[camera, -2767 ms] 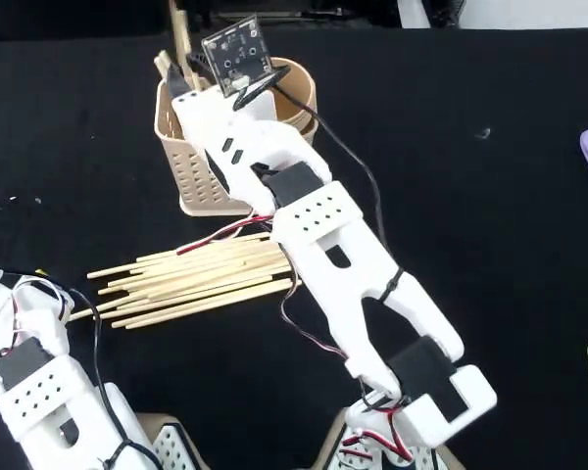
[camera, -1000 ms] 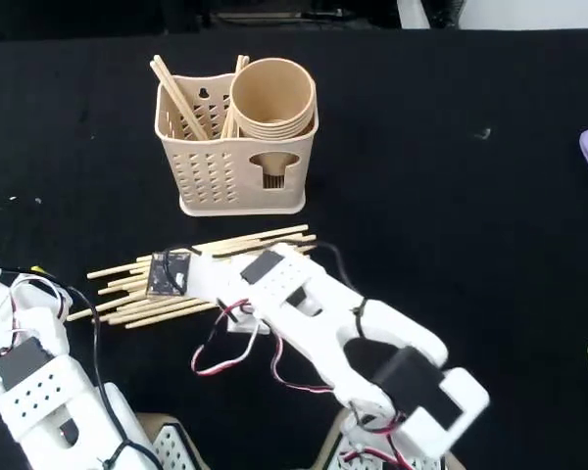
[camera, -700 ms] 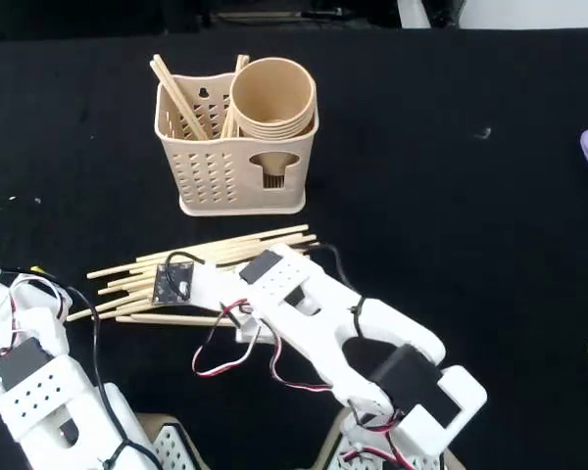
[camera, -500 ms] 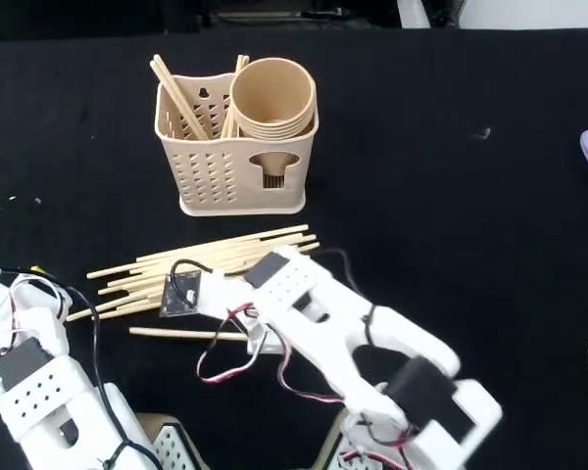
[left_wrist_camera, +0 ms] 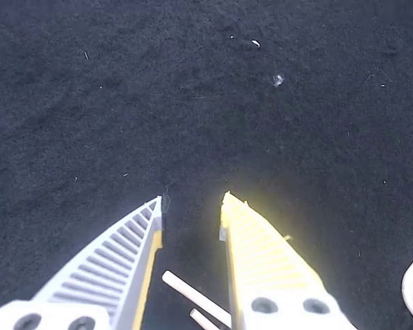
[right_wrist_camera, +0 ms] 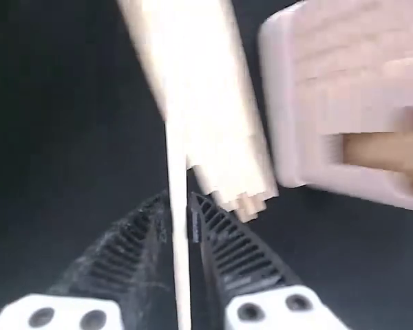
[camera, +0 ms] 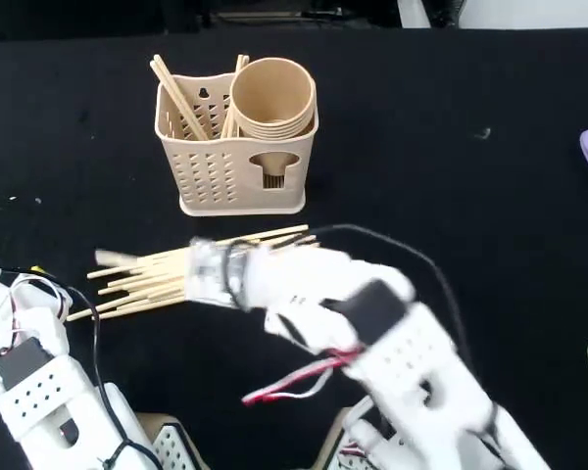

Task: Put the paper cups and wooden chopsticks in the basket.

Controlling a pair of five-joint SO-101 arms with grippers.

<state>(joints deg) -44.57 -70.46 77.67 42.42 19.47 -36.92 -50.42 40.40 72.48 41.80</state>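
Black cloth covers the bench [camera: 451, 176] in the high view, and a beige basket [camera: 230, 166] stands upright toward its far side. A stack of paper cups [camera: 272, 98] sits in one compartment, and a few chopsticks [camera: 174, 90] lean in the compartment beside it. Nearer the arms, a loose pile [camera: 142, 279] of more wooden sticks lies flat on the cloth, apart from the basket. The right arm [camera: 392, 343] shows as a blur with its front end over the pile, while the left arm [camera: 34, 377] sits at the near corner, well away from the basket. From the left wrist, the left tool [left_wrist_camera: 191, 203] hangs over bare cloth with its jaws spread and nothing gripped between the tips. From the right wrist, the right tool [right_wrist_camera: 179, 199] is clamped on a single chopstick [right_wrist_camera: 175, 165] that runs straight out past its tips. The pile lies just beyond them, with the basket off to one side.
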